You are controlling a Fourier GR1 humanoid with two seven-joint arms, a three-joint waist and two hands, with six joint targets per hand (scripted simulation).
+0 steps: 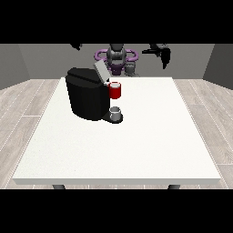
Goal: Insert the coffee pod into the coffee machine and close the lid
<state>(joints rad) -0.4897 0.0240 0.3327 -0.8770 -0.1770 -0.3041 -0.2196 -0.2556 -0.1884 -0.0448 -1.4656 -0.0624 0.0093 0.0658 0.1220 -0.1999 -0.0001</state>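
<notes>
The black coffee machine stands on the white table, left of centre. Its grey lid is tilted up and open. A red pod holder juts from its front, with a pale rim showing at the top; whether a pod sits in it I cannot tell. Below the holder, a small grey cup rests on the machine's base. The hand at the view's right hangs high above the table's far edge, fingers pointing down and holding nothing. Only a tip of the hand at the view's left shows, high above the machine.
The robot's torso with purple shoulder rings is behind the table's far edge. White table surface stretches to the right of and in front of the machine. Wood floor surrounds the table.
</notes>
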